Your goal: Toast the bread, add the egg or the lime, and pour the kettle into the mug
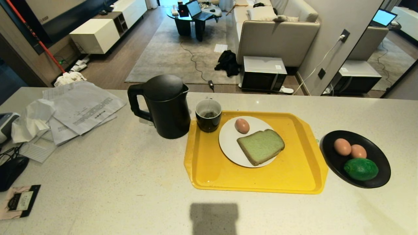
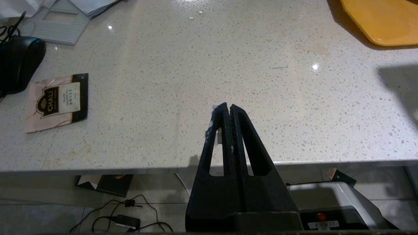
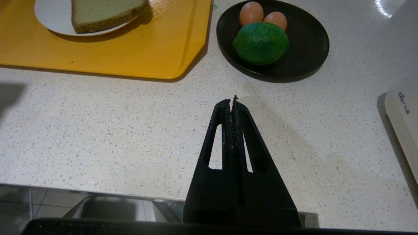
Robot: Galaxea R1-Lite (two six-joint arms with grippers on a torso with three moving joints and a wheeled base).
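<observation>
The bread [image 1: 261, 146] lies on a white plate [image 1: 228, 143] with one egg [image 1: 242, 125] beside it, on a yellow tray [image 1: 294, 176]. Behind the plate, on the tray's corner, stands the black mug [image 1: 208, 115], and left of it the black kettle [image 1: 165, 106]. A black dish [image 1: 378, 153] right of the tray holds two eggs [image 1: 342, 146] and the lime [image 1: 361, 169]. Neither arm shows in the head view. My left gripper [image 2: 227, 107] hangs shut and empty over the counter's near edge. My right gripper [image 3: 232, 101] is shut and empty, short of the lime [image 3: 261, 42].
Loose papers [image 1: 81, 109] lie at the counter's far left, with a black mouse [image 1: 11, 171] and a tea sachet [image 1: 19, 201] near the front left. A white appliance [image 3: 403, 107] stands at the right. Beyond the counter are a sofa and a microwave [image 1: 263, 73] on the floor.
</observation>
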